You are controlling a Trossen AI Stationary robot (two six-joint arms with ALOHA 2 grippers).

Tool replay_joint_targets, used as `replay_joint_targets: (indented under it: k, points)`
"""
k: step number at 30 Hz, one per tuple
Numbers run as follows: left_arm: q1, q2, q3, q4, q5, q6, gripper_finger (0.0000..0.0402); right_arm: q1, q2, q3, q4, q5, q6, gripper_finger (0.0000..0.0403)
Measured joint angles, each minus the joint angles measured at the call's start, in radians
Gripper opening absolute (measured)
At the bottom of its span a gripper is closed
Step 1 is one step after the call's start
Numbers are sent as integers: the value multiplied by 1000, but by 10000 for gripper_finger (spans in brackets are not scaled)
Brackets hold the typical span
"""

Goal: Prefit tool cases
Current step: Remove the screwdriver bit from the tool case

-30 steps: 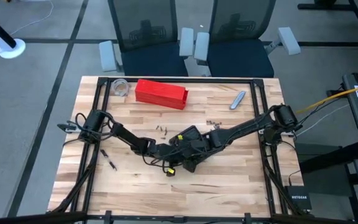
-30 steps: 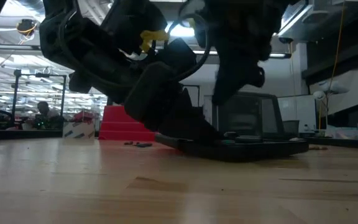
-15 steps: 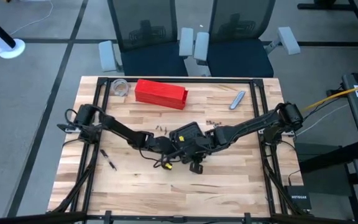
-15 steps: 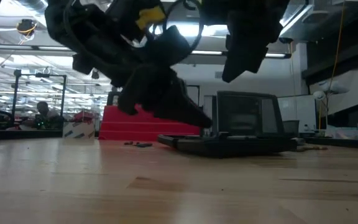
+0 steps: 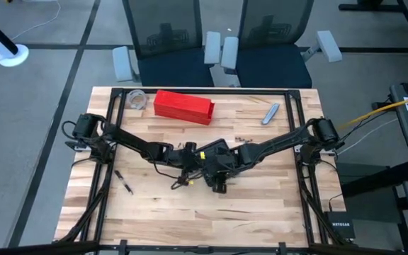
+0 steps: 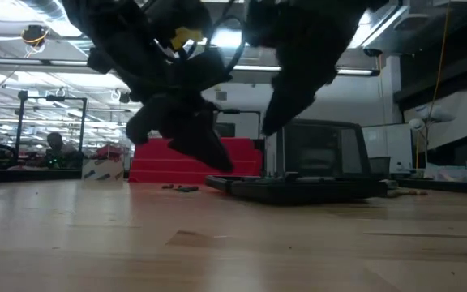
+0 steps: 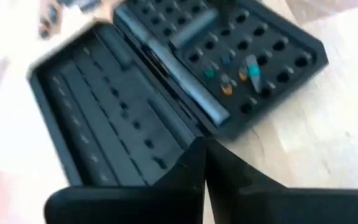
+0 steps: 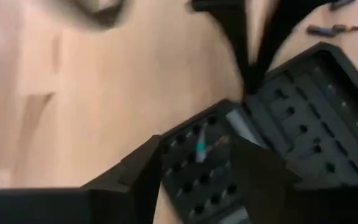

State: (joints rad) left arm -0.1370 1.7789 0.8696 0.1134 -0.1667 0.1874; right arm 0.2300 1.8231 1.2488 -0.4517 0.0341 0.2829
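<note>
High view: the black plastic tool case (image 5: 214, 152) lies open mid-surface (image 5: 261, 205) on pale wood planks, both arms meeting over it; a red rectangular box (image 5: 183, 106) sits behind.

Left wrist view: the left pincer (image 7: 204, 163) is pressed shut, empty, above gridded sockets.

Right wrist view: the right pincer (image 8: 194, 165) is spread, holding nothing.

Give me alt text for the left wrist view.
An open black tool case lies flat on the wooden table, a few coloured bits standing in one half's sockets. The left gripper, fingers shut, points at the case's near edge.
</note>
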Motion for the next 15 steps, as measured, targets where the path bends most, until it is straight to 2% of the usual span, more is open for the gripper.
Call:
replay_joint_targets:
  k: [4,8,11,15]
  points:
    - [-14,1,0,-7,0,-54,0,-16,40,0,18,26,1,174]
    - [-31,1,0,-1,1,-85,0,-25,47,0,-69,22,1,151]
    - [-36,1,0,15,-9,-85,0,-30,27,0,-134,-6,-12,129]
    - [-31,14,1,100,-13,-84,0,-28,12,2,-125,-46,-73,107]
